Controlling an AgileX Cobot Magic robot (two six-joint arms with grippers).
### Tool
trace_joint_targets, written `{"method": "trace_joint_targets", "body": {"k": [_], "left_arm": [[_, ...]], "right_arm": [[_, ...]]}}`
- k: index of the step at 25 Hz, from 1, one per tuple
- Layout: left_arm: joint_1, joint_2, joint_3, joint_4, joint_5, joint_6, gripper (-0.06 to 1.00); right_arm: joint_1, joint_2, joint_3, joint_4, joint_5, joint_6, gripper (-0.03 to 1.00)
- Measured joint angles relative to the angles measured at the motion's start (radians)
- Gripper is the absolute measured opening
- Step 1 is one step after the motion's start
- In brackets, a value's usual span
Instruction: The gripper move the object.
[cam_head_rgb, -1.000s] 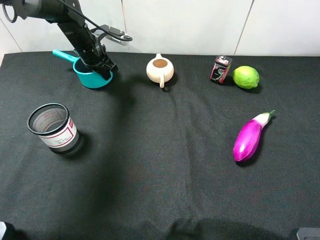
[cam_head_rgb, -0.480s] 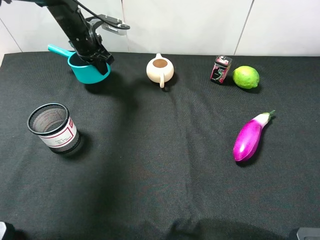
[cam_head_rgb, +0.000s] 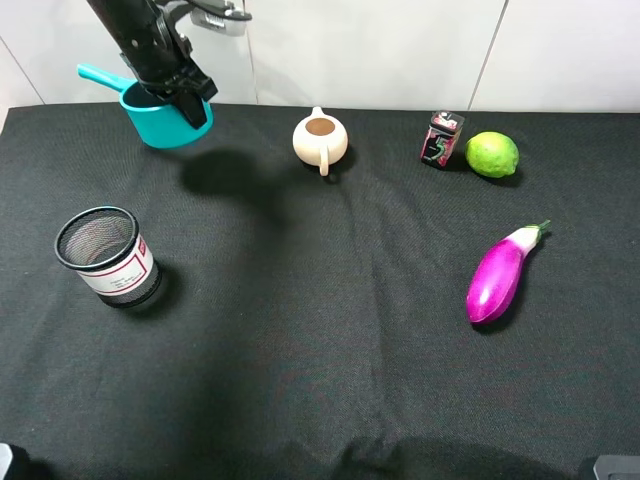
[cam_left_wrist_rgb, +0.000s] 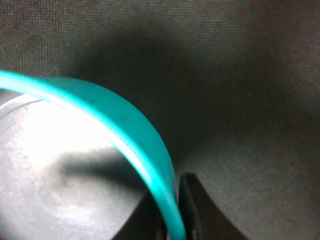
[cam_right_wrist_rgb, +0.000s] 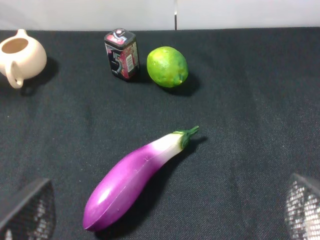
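Left gripper (cam_head_rgb: 192, 105) tight on the teal saucepan (cam_head_rgb: 155, 128) at its rim (handle out leftward), aloft over black cloth (cam_head_rgb: 320, 330)

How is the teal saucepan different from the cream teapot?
The teal saucepan hangs in the air, its rim pinched by the left gripper; the cream teapot sits on the black cloth. The saucepan has a long straight handle, the teapot a small loop. The saucepan's inside is grey, the teapot's brown. Both are small open-topped vessels.
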Motion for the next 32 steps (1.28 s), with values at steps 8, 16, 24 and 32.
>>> {"method": "trace_joint_targets", "body": {"k": [8, 16, 24, 32], "left_arm": [[-0.086, -0.039, -0.001, 0.027, 0.05, -0.038, 0.02], [-0.252, -0.039, -0.001, 0.065, 0.083, -0.088, 0.02], [-0.422, -0.039, -0.001, 0.068, 0.085, -0.119, 0.02], [-0.57, -0.039, -0.001, 0.069, 0.086, -0.126, 0.02]], "right_arm": [[0.0, 0.0, 0.0, 0.0, 0.0, 0.0, 0.69], [0.0, 0.0, 0.0, 0.0, 0.0, 0.0, 0.69], [0.0, 0.0, 0.0, 0.0, 0.0, 0.0, 0.69], [0.0, 0.0, 0.0, 0.0, 0.0, 0.0, 0.69]]}}
